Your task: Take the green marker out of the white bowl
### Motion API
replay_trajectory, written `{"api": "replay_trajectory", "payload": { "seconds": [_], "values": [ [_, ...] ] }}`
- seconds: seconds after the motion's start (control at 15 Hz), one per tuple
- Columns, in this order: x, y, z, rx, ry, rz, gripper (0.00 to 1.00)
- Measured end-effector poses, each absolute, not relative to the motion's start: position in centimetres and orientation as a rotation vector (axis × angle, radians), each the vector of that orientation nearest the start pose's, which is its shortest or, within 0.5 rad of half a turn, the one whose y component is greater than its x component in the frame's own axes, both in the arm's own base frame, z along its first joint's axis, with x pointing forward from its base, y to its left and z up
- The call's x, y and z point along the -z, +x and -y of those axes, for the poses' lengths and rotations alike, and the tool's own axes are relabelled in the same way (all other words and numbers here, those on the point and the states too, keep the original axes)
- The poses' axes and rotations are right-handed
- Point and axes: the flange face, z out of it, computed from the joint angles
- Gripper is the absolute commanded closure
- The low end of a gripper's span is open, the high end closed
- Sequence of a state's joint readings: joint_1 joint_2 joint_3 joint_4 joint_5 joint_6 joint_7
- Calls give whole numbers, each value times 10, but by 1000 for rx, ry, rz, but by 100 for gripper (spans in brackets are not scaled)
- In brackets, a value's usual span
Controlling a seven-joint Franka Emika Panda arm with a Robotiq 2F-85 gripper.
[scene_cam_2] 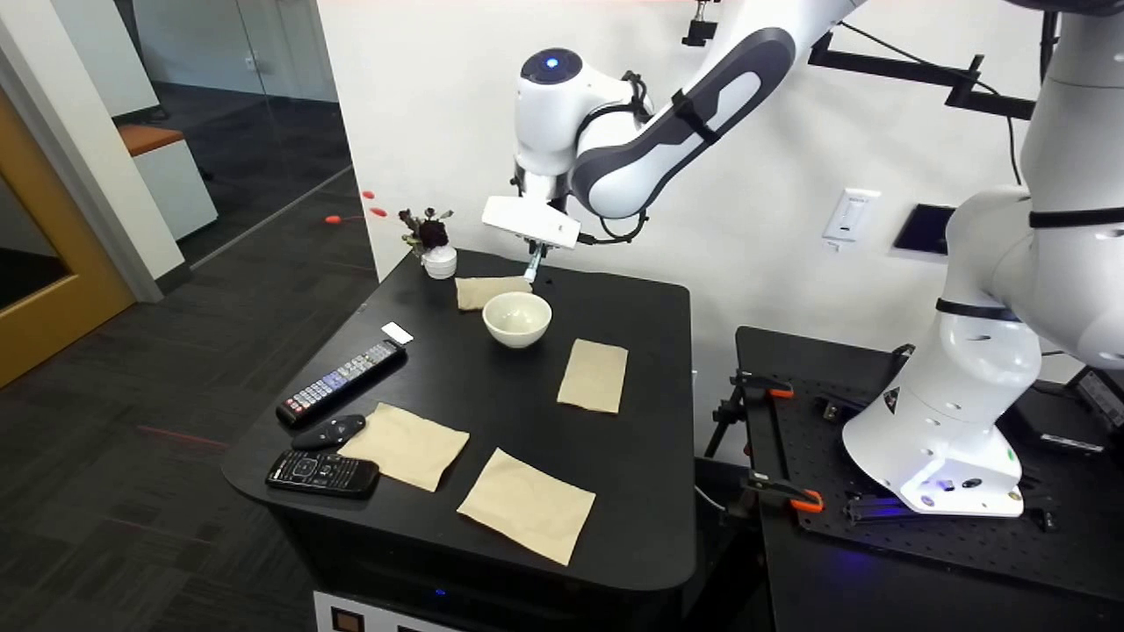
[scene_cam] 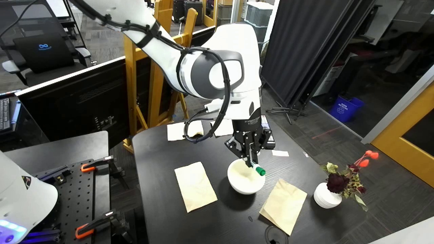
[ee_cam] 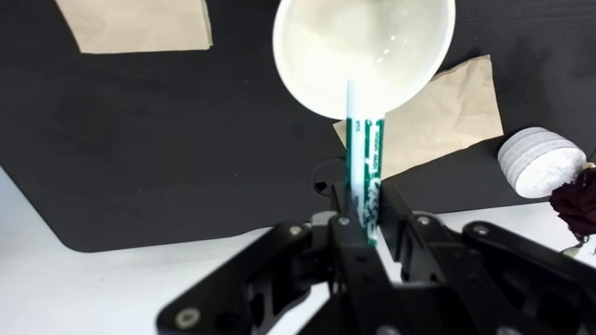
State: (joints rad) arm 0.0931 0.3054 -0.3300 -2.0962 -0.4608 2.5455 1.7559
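Wrist view: pinching the green marker [ee_cam: 365, 153] snugly in the gripper [ee_cam: 366, 204], and overlapping, in the frame, the lower rim of the white bowl [ee_cam: 321, 56] with the pale end. Could slip or swivel, given so long a stretch jutting past a small pinch, and so drop into the bowl. Pointing that pale, glare-washed end away from the gripper, with the long axis almost straight up the frame.

In an exterior view, held in the air, with a green cap [scene_cam: 260, 170] just beyond the gripper. Might clip the bowl's rim on a low sideways move, dragging or tipping it. Aimed, at the cap end, down and to the right of the frame, with the long axis slanting likewise.

In an exterior view, showing small beneath the white wrist plate [scene_cam_2: 531, 221], in the frame just beside the tan paper [scene_cam_2: 487, 292]. Hard to tell, at this size, whether over the bowl or past its rim; apt to land wrong, then, from too early a release. Likely to roll on the tabletop [scene_cam_2: 505, 395], being round. Pointing the pale end down and a little left; judged across views, with the long axis probably nearer level than upright.
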Motion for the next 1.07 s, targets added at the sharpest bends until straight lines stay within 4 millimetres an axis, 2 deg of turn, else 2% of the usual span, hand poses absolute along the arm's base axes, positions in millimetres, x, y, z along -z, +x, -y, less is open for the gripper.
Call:
{"api": "replay_trajectory", "payload": {
  "seconds": [0.27, 0.47, 0.6, 0.8, 1.07],
  "values": [
    [-306, 544, 149, 531, -2485, -2167, 95],
    [-305, 522, 166, 492, -2628, -1964, 95],
    [-296, 510, 171, 447, -2691, -1825, 95],
    [-275, 495, 168, 327, -2755, -1640, 95],
    [-247, 485, 176, 194, -2797, -1515, 95]
  ]
}}
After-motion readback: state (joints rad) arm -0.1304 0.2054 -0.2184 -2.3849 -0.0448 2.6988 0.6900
